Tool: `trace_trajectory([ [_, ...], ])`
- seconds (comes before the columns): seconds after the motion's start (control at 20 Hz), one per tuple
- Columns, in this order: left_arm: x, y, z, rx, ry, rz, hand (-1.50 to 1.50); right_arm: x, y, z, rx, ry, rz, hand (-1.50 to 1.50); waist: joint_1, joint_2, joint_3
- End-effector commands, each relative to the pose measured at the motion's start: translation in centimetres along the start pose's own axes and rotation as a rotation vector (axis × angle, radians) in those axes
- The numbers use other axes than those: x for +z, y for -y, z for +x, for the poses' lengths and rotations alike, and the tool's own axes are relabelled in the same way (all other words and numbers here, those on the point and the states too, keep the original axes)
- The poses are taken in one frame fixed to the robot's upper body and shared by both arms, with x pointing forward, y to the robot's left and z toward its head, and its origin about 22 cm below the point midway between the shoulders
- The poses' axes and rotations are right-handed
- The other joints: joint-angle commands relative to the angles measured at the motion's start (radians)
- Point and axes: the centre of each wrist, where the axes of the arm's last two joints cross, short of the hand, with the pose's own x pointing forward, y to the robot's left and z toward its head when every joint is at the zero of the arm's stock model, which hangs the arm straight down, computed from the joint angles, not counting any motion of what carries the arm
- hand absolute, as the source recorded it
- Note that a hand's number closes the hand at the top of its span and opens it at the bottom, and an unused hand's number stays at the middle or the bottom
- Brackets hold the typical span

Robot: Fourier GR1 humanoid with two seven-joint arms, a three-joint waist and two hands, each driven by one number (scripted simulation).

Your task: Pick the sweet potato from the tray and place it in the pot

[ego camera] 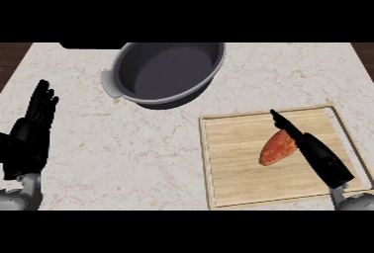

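Sweet potato (pixel 277 148), 1 only, lies on 1 tray (pixel 234 178), touching the straight-fingered, empty right hand (pixel 314 150); 1 pot (pixel 168 74) sits beyond.

pale marbled counter (pixel 146 148), with dark wood floor (pixel 11 54) past both side edges.

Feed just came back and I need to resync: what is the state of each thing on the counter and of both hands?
Sweet potato: lying on the tray, not lifted, right hand beside it.
Tray: flat on the counter, holding the sweet potato.
Pot: upright, no lid, nothing inside.
Right hand: open, fingers straight, over the tray.
Left hand: open, resting at the left edge.
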Motion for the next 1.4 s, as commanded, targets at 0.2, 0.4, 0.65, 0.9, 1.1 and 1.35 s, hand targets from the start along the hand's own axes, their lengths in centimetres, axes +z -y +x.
trace_trajectory([
  [0.2, 0.6, 3.6, 0.3, 0.13, -0.058, -0.149, 0.0, -4.0, -1.4, 4.1, -0.566, 0.224, -0.254, -1.5, -0.024, -0.016, -0.011],
  [0.4, 1.4, 4.3, -0.6, 0.185, -0.142, -0.177, 0.0, -0.6, 6.0, 2.4, -0.051, 0.079, -0.722, -1.5, -0.092, -0.032, -0.017],
  [0.65, 1.2, 4.8, 0.4, 0.218, -0.158, -0.22, 0.0, 3.3, 1.2, 5.6, 0.054, 0.332, -0.799, -1.5, -0.071, -0.036, -0.014],
  [0.9, 2.2, 6.0, 0.0, 0.218, -0.174, -0.218, 0.0, 8.4, 1.6, 8.1, 0.241, 0.094, -0.726, -1.5, -0.059, -0.031, -0.016],
  [1.1, 1.1, 4.9, 0.9, 0.212, -0.143, -0.231, 0.0, 11.2, 4.1, 11.9, 0.365, -0.025, -0.625, -1.5, -0.051, -0.029, -0.015],
  [1.35, 1.4, 5.8, 0.3, 0.207, -0.155, -0.245, 0.0, 12.4, 4.7, 16.1, 0.413, -0.196, -0.491, -1.5, -0.039, -0.024, -0.015],
])
